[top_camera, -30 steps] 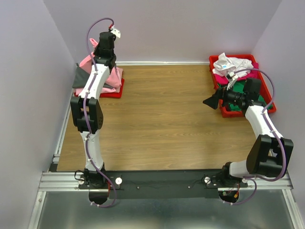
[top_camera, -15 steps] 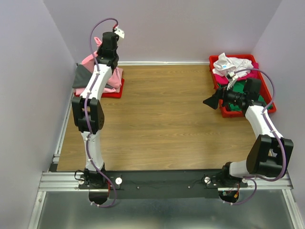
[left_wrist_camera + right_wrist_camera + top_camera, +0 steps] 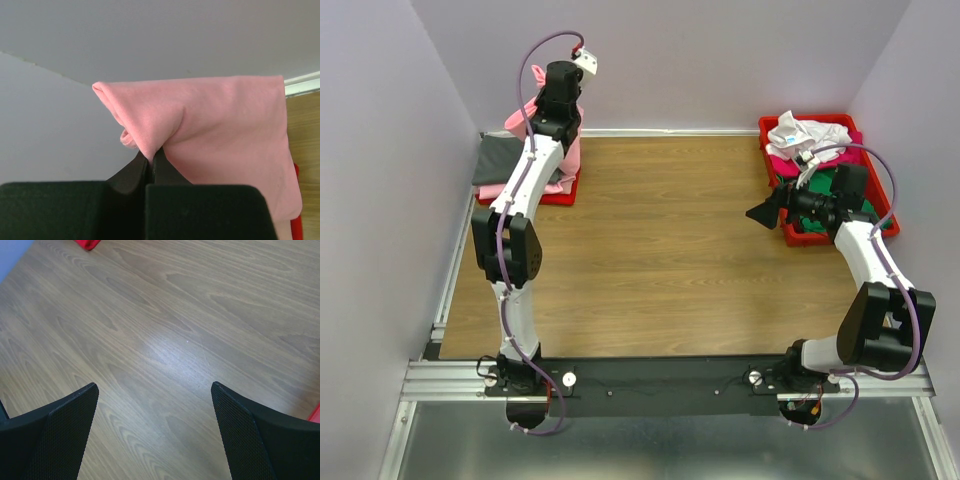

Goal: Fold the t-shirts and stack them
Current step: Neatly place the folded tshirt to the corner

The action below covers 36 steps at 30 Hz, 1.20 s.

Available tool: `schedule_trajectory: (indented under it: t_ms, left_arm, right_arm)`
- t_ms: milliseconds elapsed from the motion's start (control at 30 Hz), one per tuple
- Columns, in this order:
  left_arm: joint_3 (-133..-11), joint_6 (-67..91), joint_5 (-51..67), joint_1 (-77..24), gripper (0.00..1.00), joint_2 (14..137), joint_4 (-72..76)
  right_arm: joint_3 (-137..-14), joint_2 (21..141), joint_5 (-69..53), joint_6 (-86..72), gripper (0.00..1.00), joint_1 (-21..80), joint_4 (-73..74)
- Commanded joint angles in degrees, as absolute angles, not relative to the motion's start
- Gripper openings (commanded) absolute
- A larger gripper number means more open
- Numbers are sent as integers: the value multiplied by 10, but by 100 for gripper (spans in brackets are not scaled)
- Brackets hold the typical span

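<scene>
My left gripper [image 3: 151, 159] is shut on a fold of the light pink t-shirt [image 3: 220, 125] and holds it lifted above the left red tray [image 3: 556, 190]. In the top view the left gripper [image 3: 558, 92] is raised at the back left, with the pink t-shirt [image 3: 570, 150] hanging beneath it. A dark grey t-shirt [image 3: 500, 160] lies on that tray. My right gripper [image 3: 155, 405] is open and empty over bare wood; it also shows in the top view [image 3: 760, 212], left of the right red tray [image 3: 798, 236] holding white [image 3: 800, 135], magenta and green t-shirts.
Lilac walls close in the table at the back and both sides. The wooden tabletop [image 3: 660, 230] lies between the two trays. A corner of the left red tray shows at the top of the right wrist view [image 3: 87, 244].
My left arm has swung right and risen, lifting the pink t-shirt with it. The right arm has not moved.
</scene>
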<state>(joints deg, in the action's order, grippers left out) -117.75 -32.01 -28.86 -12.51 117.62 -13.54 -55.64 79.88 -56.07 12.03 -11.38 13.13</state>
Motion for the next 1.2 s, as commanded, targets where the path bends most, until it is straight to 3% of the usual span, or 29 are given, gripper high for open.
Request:
schedule_trajectory:
  t_ms: [0,533,1167]
  left_arm:
    - [-1185,-331,-294,-136,0,1149,-110]
    - [-1181,-330,-296,-134,0,1191,-103]
    - [-1043,-334,-282,-154,0,1018,-81]
  right_arm:
    - [-550,801,-576,124,100,-120,128]
    - [-550,800,-578,127,100,-124,129]
    - [-549,799,-574,132,100,-124,131]
